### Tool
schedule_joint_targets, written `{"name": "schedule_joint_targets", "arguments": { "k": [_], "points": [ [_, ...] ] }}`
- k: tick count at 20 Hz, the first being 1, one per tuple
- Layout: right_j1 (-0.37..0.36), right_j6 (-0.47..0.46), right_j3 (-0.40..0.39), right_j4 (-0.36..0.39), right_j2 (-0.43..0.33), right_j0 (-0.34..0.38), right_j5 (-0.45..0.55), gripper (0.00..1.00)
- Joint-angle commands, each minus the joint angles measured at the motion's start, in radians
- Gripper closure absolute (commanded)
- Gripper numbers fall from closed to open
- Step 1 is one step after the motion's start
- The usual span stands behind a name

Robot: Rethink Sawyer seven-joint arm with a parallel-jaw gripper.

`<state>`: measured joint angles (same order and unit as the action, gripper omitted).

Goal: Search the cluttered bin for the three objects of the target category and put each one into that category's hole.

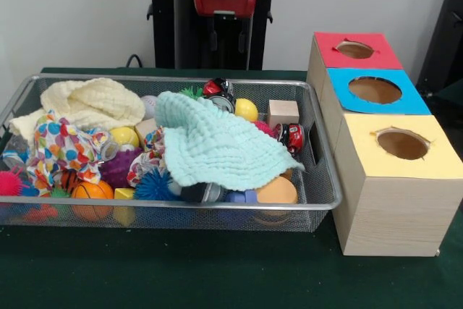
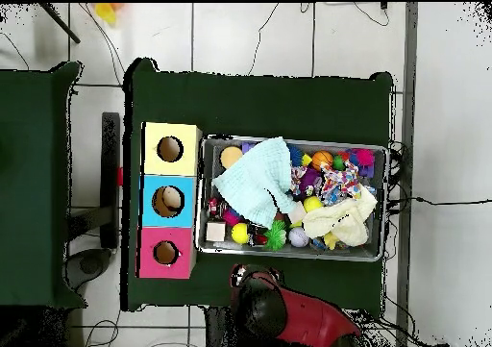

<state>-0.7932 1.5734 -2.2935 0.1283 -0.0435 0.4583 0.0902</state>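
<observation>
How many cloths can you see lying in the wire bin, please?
3: a mint-green cloth draped over the toys in the middle, a cream cloth at the far left corner, and a polka-dot cloth in front of it. More may be buried.

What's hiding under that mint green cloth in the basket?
Poking out from under the mint green cloth: an orange ball, a blue spiky ball and a red toy car. Whatever lies beneath its middle is covered.

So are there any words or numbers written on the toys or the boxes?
No words or numbers can be read anywhere.
Small red and black toy car in the wire mesh bin: has markings, too small and blurred to read.
Red-, blue- and yellow-topped wooden boxes: plain, no writing.
</observation>
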Motion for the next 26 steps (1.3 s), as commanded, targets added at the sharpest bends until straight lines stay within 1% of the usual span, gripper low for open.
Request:
{"name": "schedule_joint_targets", "arguments": {
  "k": [1,4,6,9,12,15,17,20,23,26],
  "points": [
    [-0.009,0.062,0.117,0.039,-0.067,0.047,0.054,0.00],
    [-0.008,0.049,0.106,0.070,-0.067,0.089,0.028,0.00],
    [0.017,0.012,0.119,0.093,-0.099,0.133,0.051,0.00],
    [0.044,-0.020,0.134,0.123,-0.126,0.178,0.075,0.00],
    [0.031,-0.017,0.133,0.137,-0.127,0.199,0.096,0.00],
    [0.013,-0.017,0.146,0.147,-0.110,0.211,0.122,0.00],
    [0.002,-0.027,0.166,0.157,-0.104,0.223,0.143,0.00],
    [-0.001,-0.064,0.217,0.175,-0.113,0.255,0.192,0.00],
    [0.021,-0.103,0.276,0.194,-0.141,0.290,0.247,0.00],
    [0.047,-0.104,0.314,0.201,-0.159,0.312,0.278,0.00]
  ]
}}
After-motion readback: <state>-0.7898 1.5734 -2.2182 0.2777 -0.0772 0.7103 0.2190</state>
